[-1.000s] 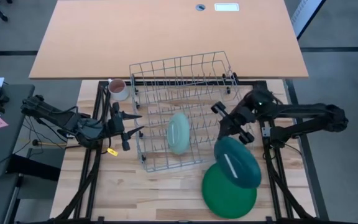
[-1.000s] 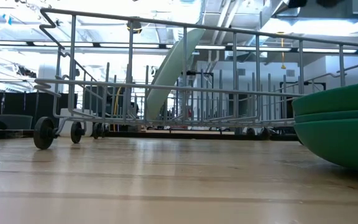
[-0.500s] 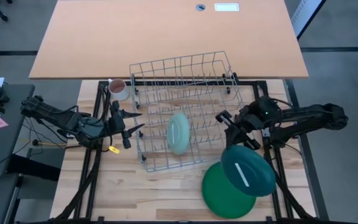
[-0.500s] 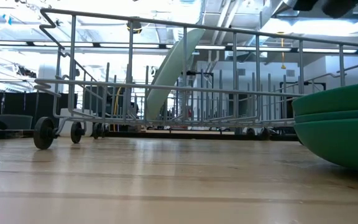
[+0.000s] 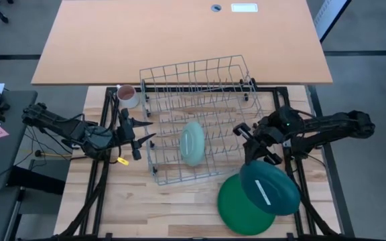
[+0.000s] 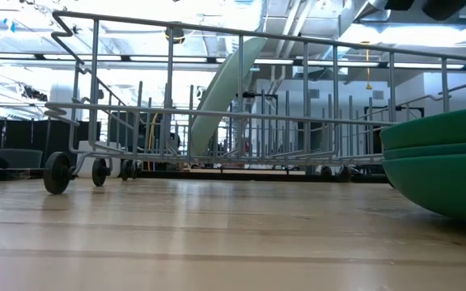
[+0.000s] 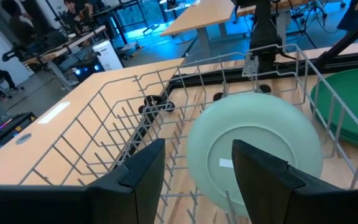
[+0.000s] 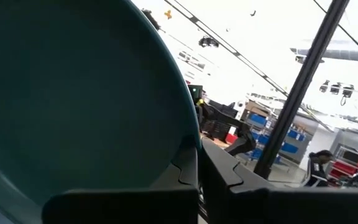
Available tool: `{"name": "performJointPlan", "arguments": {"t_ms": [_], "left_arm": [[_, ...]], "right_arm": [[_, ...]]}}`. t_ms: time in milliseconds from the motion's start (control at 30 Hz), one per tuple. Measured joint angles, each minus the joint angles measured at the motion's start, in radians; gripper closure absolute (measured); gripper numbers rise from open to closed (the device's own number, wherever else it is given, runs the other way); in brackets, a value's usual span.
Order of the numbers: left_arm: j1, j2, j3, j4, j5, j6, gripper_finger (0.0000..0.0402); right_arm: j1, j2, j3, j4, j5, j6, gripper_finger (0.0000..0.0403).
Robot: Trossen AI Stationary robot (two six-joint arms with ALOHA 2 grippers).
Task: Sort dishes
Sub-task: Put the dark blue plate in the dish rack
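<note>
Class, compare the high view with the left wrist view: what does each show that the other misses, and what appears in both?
Only the high view shows the dark teal plate gripped at its rim by the shut right hand, above the dark green plates, plus the mug beside the rack. Only the left wrist view shows people at desks in the room behind. Both show the open left hand, the wire rack and the pale mint plate standing on edge inside it.

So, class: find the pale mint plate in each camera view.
High view: pale mint plate on edge, mid-rack.
Low view: it leans behind the bars, centre.
Left wrist view: its face fills the centre-right.
Right wrist view: not in it.
Shared landmark: wire rack.
</note>
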Motion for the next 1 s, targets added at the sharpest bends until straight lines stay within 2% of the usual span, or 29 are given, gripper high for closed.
{"name": "performJointPlan", "arguments": {"t_ms": [167,500,767,1000], "left_arm": [[0.0,0.0,0.0,-0.017,0.0,0.0,0.0222],[0.054,0.0,-0.003,-0.068,0.016,-0.034,0.0222],[0.1,-0.001,-0.071,0.011,0.025,0.027,0.0222],[0.141,-0.001,-0.099,0.093,0.122,0.07,0.0222]], "right_arm": [[0.002,0.0,0.0,0.003,0.001,0.0,0.0399],[-0.006,0.0,0.0,-0.011,0.12,0.0,0.0399],[-0.021,0.0,0.001,-0.054,0.135,0.0,0.0399],[-0.021,0.0,0.001,-0.054,0.159,-0.002,0.0399]]}}
